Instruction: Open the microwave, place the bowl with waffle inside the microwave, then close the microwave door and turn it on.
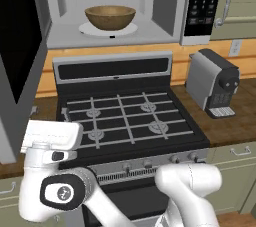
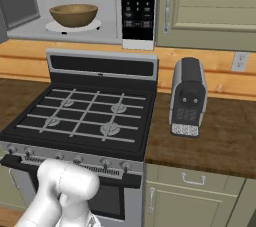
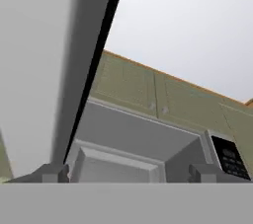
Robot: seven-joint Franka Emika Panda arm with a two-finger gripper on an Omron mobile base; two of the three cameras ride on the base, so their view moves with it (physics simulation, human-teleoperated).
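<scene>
Round brown wooden bowl (image 1: 110, 17) sitting on the white turntable inside the wide silver-framed microwave (image 1: 165, 8) (waffle not discernible). Silver-framed microwave door (image 1: 17, 56) with black glass swung wide open at left. End effector (image 3: 129, 172) open, empty, fingertips (image 3: 49, 172) just beside the door's edge, below the cavity.
</scene>
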